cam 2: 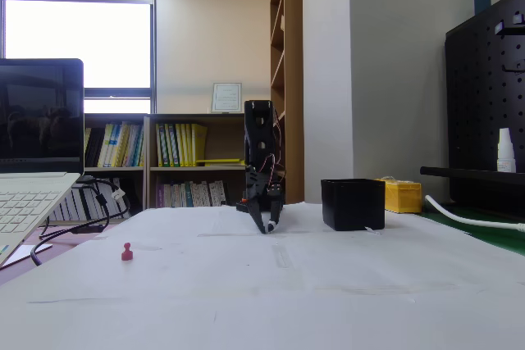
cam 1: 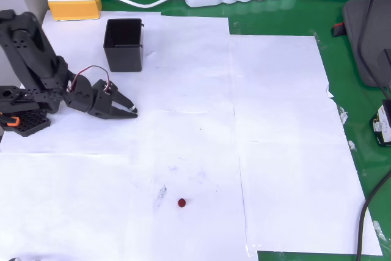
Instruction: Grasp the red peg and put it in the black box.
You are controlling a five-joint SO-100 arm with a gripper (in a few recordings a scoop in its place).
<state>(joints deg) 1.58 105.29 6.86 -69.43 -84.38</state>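
Peg (cam 1: 182, 202): small, dark red, standing alone on the white paper of the surface (cam 1: 281, 151), toward the lower middle of the overhead view and well apart from everything else. In the fixed view the peg (cam 2: 127, 252) shows a rounded head over a slightly wider foot.

Handling, as judged: light, hard and stiff; likely to skid or tip if nudged. Best pinched across the head from above, fingers on either side.

Box (cam 1: 124, 44): black, glossy, open-topped, empty as far as can be seen; near the upper left of the paper, well apart from the peg.

End effector (cam 1: 131, 112): low over the paper just below the box, fingers together and holding nothing.

Task state: grasp not yet begun.
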